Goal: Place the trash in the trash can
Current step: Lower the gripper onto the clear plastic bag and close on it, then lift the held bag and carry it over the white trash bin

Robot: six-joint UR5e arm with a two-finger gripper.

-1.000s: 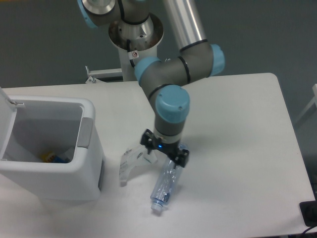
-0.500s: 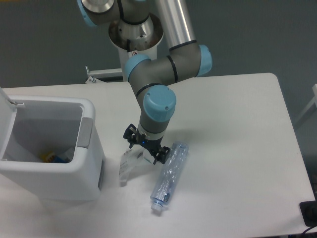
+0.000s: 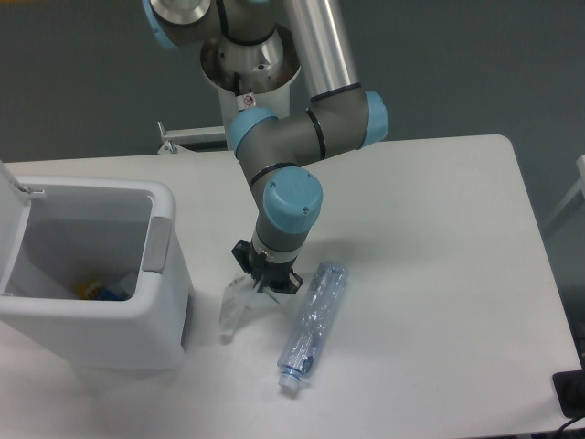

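The trash is two pieces on the white table. A small crumpled clear wrapper [image 3: 234,308] lies just right of the trash can. A crushed bluish clear bottle [image 3: 313,322] lies a little further right, its white cap toward the front edge. My gripper [image 3: 266,282] points down onto the wrapper's upper end, and its fingers look drawn together on it. The bottle lies untouched just to the gripper's right. The trash can [image 3: 169,302], a boxy white bin with a grey side panel, stands at the left with its lid [image 3: 11,215] swung open.
Something small, yellow and blue, lies at the bottom of the bin [image 3: 99,291]. The arm's base column [image 3: 251,69] rises behind the table's far edge. A dark object [image 3: 571,393] sits at the table's front right corner.
The gripper has moved left from over the bottle to the wrapper's upper end and dropped onto it, and its fingers have narrowed. Bottle and wrapper have stayed in place.
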